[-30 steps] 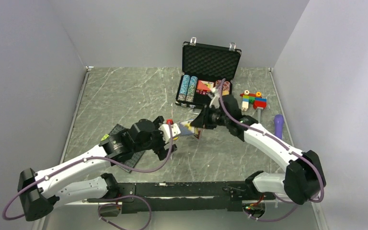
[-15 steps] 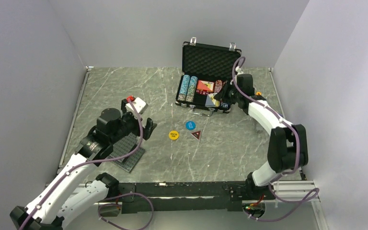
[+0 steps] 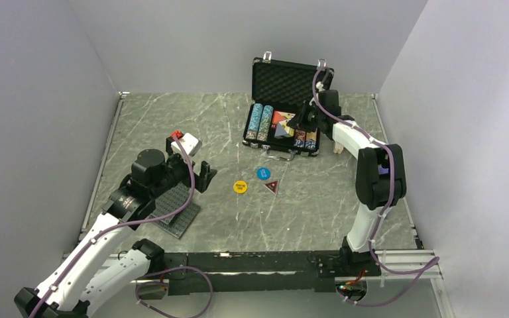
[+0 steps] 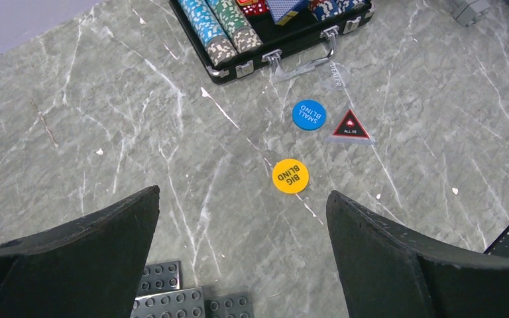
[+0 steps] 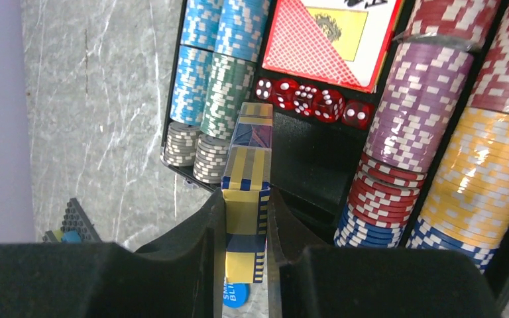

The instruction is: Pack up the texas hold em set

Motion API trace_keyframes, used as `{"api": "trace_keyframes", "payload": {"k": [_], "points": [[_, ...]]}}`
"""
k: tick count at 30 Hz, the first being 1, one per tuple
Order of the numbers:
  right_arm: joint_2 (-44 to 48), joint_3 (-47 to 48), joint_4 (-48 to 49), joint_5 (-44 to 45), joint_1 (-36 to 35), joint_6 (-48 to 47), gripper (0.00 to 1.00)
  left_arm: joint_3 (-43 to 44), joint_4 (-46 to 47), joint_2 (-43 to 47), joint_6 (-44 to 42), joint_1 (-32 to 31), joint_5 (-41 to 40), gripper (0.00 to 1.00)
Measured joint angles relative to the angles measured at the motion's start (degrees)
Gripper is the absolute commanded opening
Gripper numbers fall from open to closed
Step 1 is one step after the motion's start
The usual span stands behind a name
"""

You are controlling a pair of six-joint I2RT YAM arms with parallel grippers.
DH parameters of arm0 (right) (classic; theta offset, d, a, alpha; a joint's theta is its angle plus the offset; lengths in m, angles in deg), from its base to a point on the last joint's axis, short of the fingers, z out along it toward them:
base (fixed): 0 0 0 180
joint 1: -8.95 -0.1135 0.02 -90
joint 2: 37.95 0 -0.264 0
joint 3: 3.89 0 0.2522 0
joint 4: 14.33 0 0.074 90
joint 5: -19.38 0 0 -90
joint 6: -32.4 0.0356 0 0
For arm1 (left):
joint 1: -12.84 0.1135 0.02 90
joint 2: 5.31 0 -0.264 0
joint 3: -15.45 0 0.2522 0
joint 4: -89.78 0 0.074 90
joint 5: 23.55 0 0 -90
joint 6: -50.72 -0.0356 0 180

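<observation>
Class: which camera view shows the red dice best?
Right wrist view: the red dice lie in a row, pips readable. The left wrist view catches only a red sliver at its top edge; in the top view they are too small to make out.

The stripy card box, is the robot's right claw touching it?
Touching. In the right wrist view, the right gripper has both fingers pressed flat against the sides of the card box, with no gap showing.
</observation>
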Motion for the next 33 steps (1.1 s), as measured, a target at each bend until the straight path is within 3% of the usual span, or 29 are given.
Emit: {"api": "trace_keyframes", "payload": {"k": [24, 28, 33], "points": [[-10.21, 4.92, -2.47, -6.08, 1.33, 8.04, 0.01, 0.00, -0.07, -1.20, 2.43, 0.00, 0.02, 0.99], [-10.80, 5.84, -3.02, -5.88, 1.36, 8.17, 0.26, 0.00, -0.07, -1.27, 2.43, 0.00, 0.02, 1.00], [-10.88, 6.29, -3.48, -3.56, 1.14, 7.43, 0.44, 0.02, -0.07, -1.38, 2.43, 0.00, 0.00, 0.99]]}}
